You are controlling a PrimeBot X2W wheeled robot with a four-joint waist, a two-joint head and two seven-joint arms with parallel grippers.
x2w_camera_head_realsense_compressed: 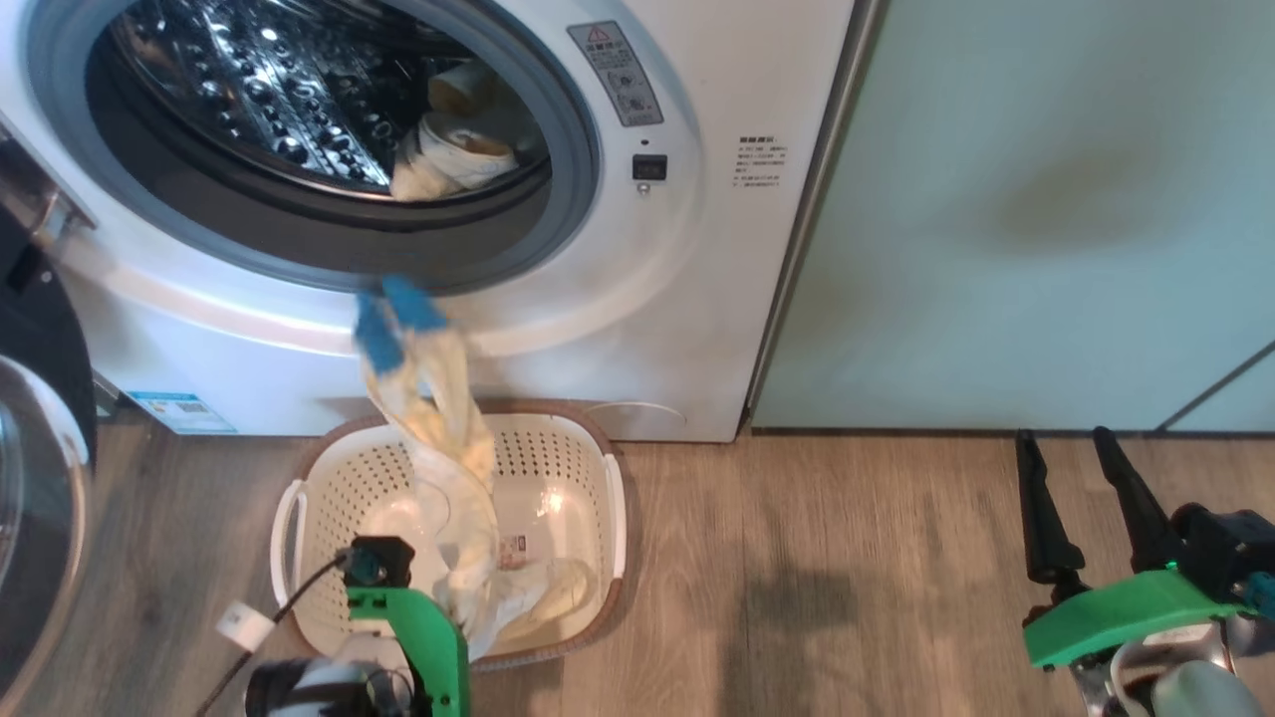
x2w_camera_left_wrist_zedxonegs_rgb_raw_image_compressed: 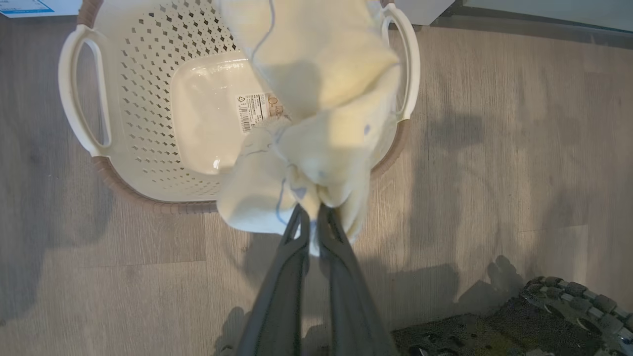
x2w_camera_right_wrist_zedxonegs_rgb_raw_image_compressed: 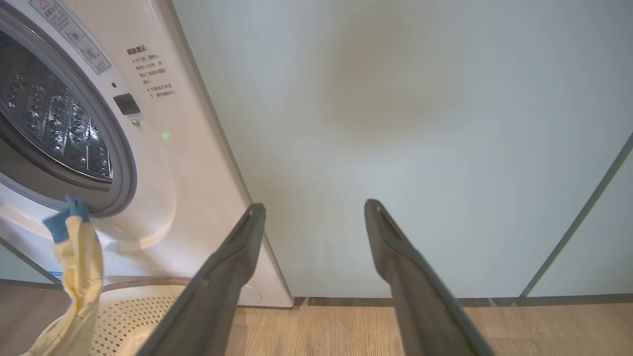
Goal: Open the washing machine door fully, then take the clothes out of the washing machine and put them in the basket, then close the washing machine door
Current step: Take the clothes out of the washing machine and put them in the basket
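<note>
Left of the left gripper [x2w_camera_left_wrist_zedxonegs_rgb_raw_image_compressed: 311,213] the door [x2w_camera_head_realsense_compressed: 40,339] stands open; that gripper pinches a pale yellow garment [x2w_camera_left_wrist_zedxonegs_rgb_raw_image_compressed: 316,64] above the near rim of the basket [x2w_camera_left_wrist_zedxonegs_rgb_raw_image_compressed: 148,201]; more clothes [x2w_camera_head_realsense_compressed: 453,159] sit in the washing machine [x2w_camera_head_realsense_compressed: 697,299] beyond. The right gripper [x2w_camera_head_realsense_compressed: 1062,438] gapes wide and empty, facing a cabinet panel [x2w_camera_head_realsense_compressed: 1046,199].

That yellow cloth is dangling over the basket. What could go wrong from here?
1. The left fingers grip the garment roughly over the near rim of the basket, so on release part may land on the floor.
2. Its blue end sits up by the opening of the washing machine; if snagged there, pulling could stretch it or tip the basket.
</note>
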